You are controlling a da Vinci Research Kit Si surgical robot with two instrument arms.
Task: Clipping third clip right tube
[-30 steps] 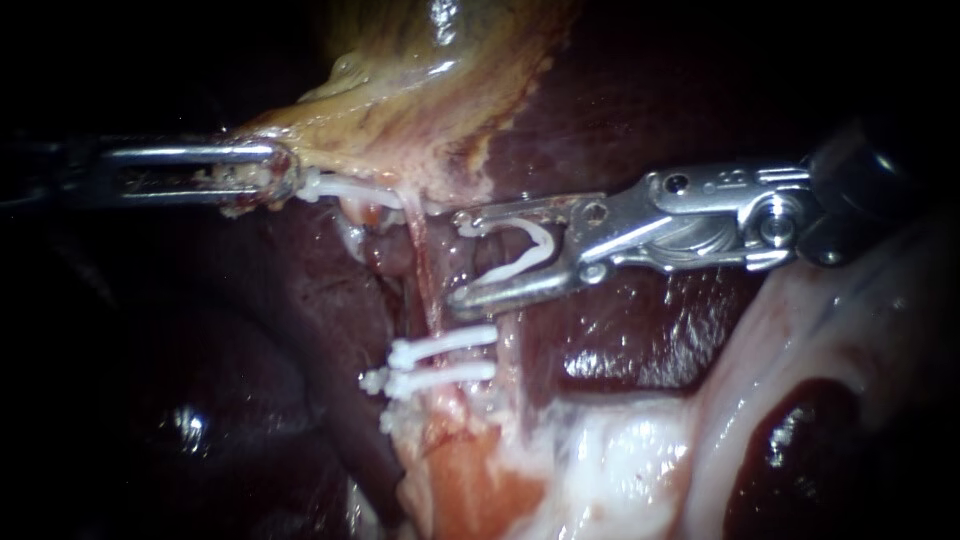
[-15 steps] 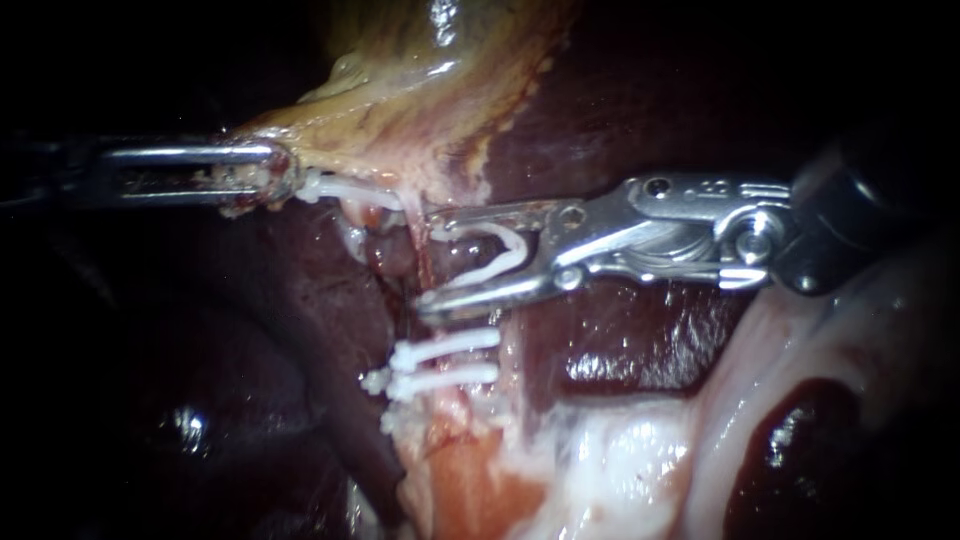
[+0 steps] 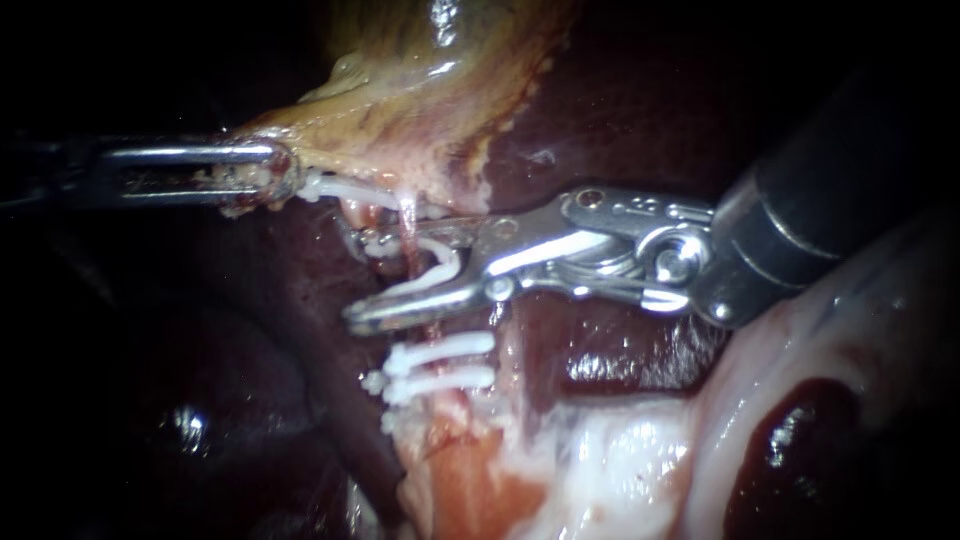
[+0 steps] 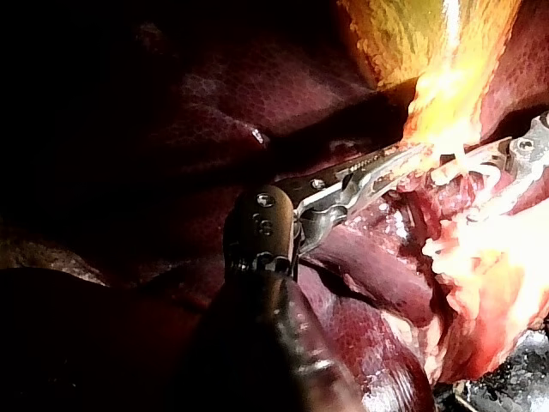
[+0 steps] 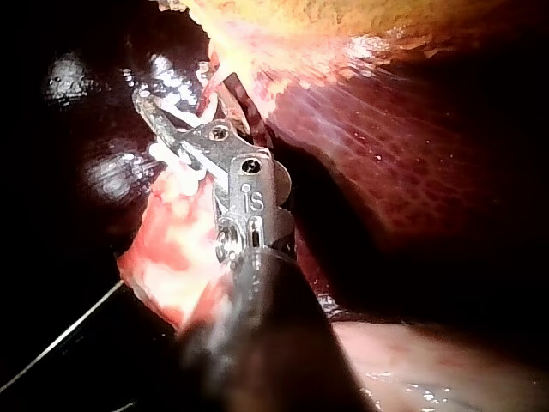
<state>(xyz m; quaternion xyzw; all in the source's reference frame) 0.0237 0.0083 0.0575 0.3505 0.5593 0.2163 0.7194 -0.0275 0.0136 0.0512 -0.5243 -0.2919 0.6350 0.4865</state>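
Observation:
My right instrument (image 3: 358, 282) comes in from the right, its jaws standing apart with a white clip (image 3: 437, 262) seated between them and touching both. The jaws straddle a thin pink tube (image 3: 409, 228) that runs down from the gallbladder (image 3: 420, 90). Two white clips (image 3: 442, 364) sit lower on the same strand, and another white clip (image 3: 345, 188) lies near the gallbladder's edge. My left instrument (image 3: 272, 172) is shut on that yellowish edge. In the left wrist view the left instrument (image 4: 390, 163) holds the same tissue. In the right wrist view the right instrument (image 5: 171, 120) carries the clip (image 5: 184, 110).
Dark red liver (image 3: 620, 110) surrounds the field. Pale fatty tissue (image 3: 600, 460) lies below the clips and to the lower right. The right instrument's dark shaft (image 3: 820, 200) crosses the upper right.
My right instrument has moved left, carrying its clip across the thin pink tube, so the jaws now straddle it; they stand slightly closer together. The left instrument has held still.

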